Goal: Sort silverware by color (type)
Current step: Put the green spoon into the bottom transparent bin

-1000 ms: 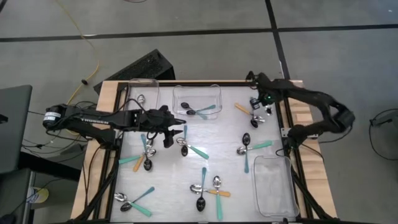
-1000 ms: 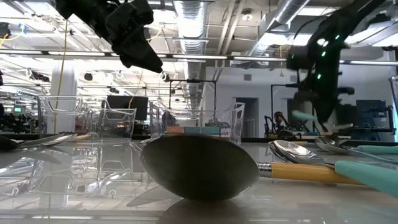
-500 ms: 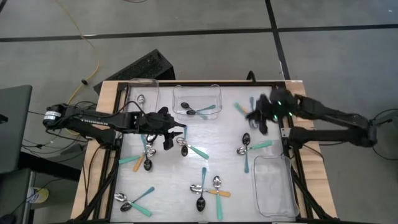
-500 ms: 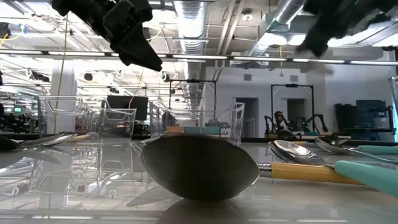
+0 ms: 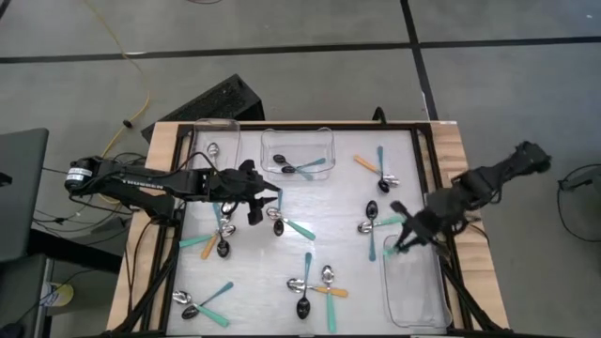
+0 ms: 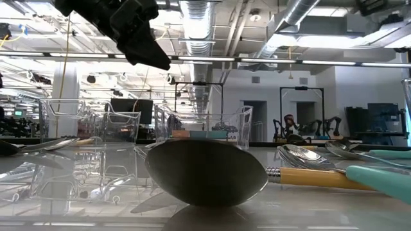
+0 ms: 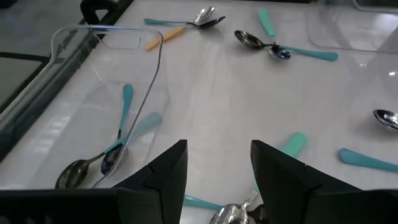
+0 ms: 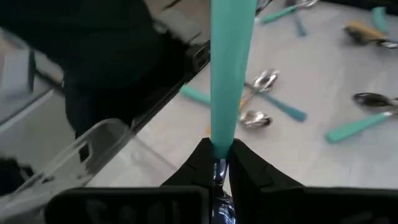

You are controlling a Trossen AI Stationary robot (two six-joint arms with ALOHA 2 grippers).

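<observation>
Two wrist views give us what the overhead one cannot: the right gripper [image 8: 217, 163] is clamped on a teal-handled spoon [image 8: 231, 68], its handle pointing away from the camera, above the clear rectangular bin [image 5: 413, 282] at the table's right edge. We see the left gripper [image 7: 217, 165] parted (nothing between its fingers) beside another clear bin [image 7: 93, 81] holding two teal-handled spoons [image 7: 121, 127].

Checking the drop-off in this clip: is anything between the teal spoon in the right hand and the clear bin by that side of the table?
Nothing visible. The right hand is shut on the teal spoon at the empty clear bin's far rim, with no spoon or arm between them. The left hand hovers open across the table.
</observation>
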